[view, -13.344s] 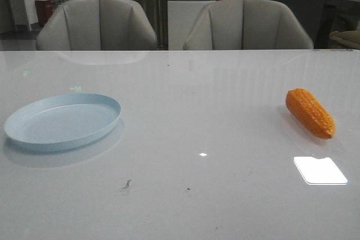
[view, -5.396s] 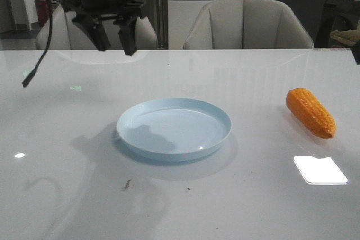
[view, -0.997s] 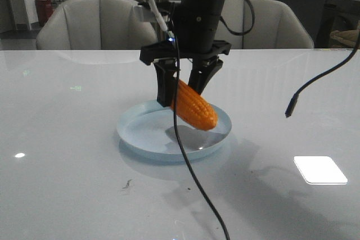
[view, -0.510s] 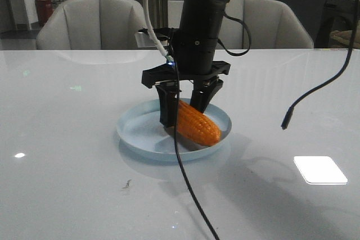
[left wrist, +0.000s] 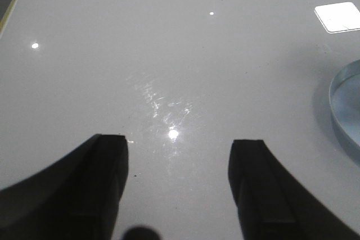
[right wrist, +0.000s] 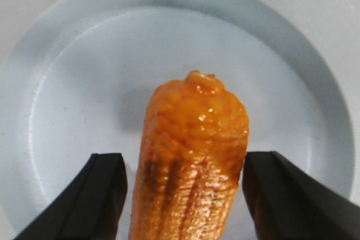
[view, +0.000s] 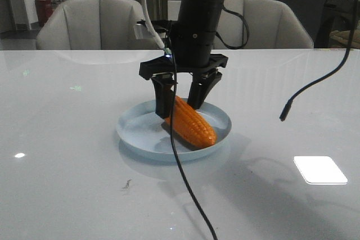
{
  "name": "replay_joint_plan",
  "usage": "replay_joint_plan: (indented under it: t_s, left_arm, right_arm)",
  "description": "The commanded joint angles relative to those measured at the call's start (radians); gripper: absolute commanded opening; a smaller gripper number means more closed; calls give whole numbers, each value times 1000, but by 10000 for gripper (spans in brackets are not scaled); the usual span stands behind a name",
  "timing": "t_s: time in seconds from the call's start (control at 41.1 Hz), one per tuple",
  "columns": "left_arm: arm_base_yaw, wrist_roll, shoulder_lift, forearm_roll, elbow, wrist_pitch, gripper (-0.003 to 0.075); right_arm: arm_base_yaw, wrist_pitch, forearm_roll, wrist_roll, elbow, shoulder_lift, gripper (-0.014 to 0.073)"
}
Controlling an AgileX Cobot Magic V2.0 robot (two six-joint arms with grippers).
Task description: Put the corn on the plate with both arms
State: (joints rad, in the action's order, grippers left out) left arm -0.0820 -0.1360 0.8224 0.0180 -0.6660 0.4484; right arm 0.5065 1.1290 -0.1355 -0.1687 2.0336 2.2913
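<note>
The orange corn (view: 192,123) lies on its side in the pale blue plate (view: 134,137) at the table's middle. My right gripper (view: 179,107) stands just above it, open, one finger on each side of the cob's thick end. In the right wrist view the corn (right wrist: 191,150) lies between the fingers (right wrist: 106,186) with a gap on both sides, over the plate (right wrist: 67,54). My left gripper (left wrist: 180,141) is open and empty over bare table, with the plate's rim (left wrist: 344,111) off to one side. The left arm is out of the front view.
A black cable (view: 188,189) hangs from the right arm across the plate's front. A loose cable end (view: 284,117) dangles to the right. Two grey chairs (view: 95,23) stand behind the table. A bright light patch (view: 319,170) lies at the front right.
The right gripper brought the corn down onto the plate, opened its jaws and rose slightly. The corn now rests in the plate, free of the fingers.
</note>
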Motion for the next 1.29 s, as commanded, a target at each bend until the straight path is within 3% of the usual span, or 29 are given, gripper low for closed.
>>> replay_joint_plan:
  t_s: [0.0,0.365,0.826,1.021,1.264]
  left_arm:
    - [0,11,-4,-1,-27,-74,454]
    - [0,11,-4,26,-27,-70,454]
    - [0,11,-4,26,-27,-70,454]
    - [0,11,-4,26,-27,-70,454]
    - [0,11,-4,26,-27,-70,454]
  right_arm:
    - [-2,22,-10,-14,86,-82,542]
    - [-52,151,40,-4,252,-239,542]
    - [-309,179,44,39,227,-593,542]
    - [-405,113,45,4,60,-775,542]
    - [-502,-152,52,-2,-477,-1095,542]
